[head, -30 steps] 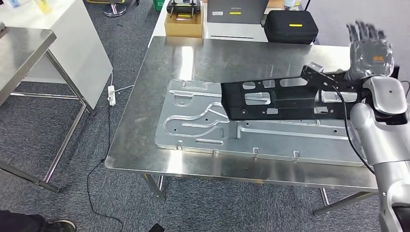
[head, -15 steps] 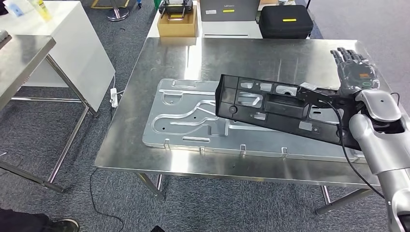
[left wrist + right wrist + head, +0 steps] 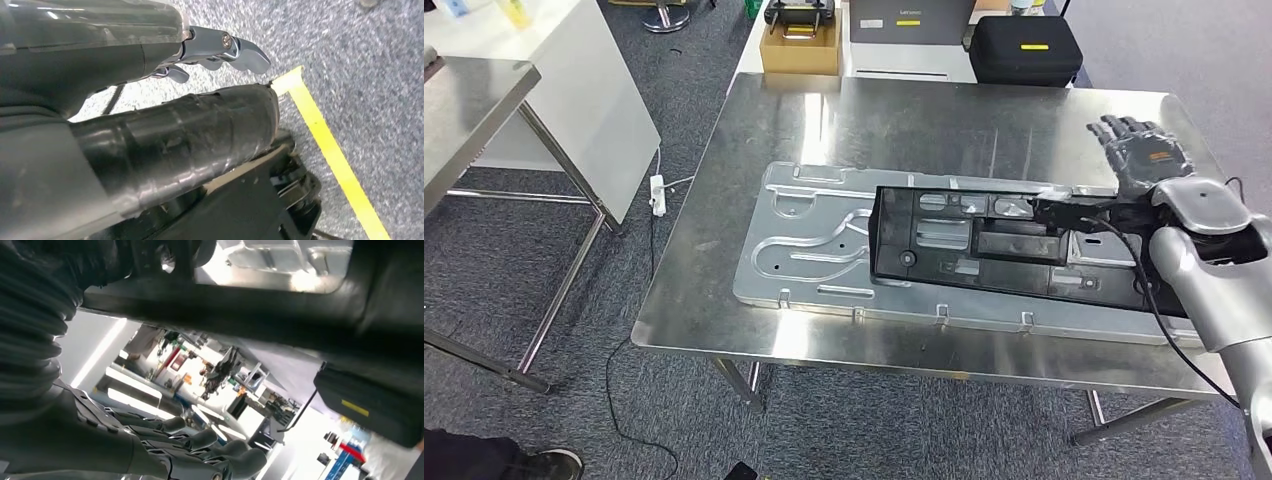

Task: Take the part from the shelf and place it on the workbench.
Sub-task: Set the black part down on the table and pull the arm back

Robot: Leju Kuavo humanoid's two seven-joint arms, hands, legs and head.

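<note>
A long black part [image 3: 984, 245] lies lengthwise over a large silver pressed plate [image 3: 809, 240] on the steel workbench [image 3: 924, 120]. Its left end sits about a third of the way along the plate from the left. Its right end reaches the wrist of my right hand [image 3: 1136, 152], which stands just beyond it with fingers stretched out and apart. I cannot tell whether the thumb touches the part. In the right wrist view the part [image 3: 280, 315] runs close by the hand [image 3: 165, 450], whose fingers hold nothing. My left hand [image 3: 165, 130] hangs over grey carpet with nothing in it.
At the workbench's far edge stand a black case [image 3: 1024, 50] and a cardboard box [image 3: 799, 50]. A second steel table [image 3: 474, 90] and a white cabinet [image 3: 594, 90] stand to the left. A power strip [image 3: 656, 197] and cable lie on the floor between the cabinet and the workbench.
The black part has come down from a tilted, raised position to lie flatter over the silver plate. My right hand has lowered with it. The camera has shifted slightly.
</note>
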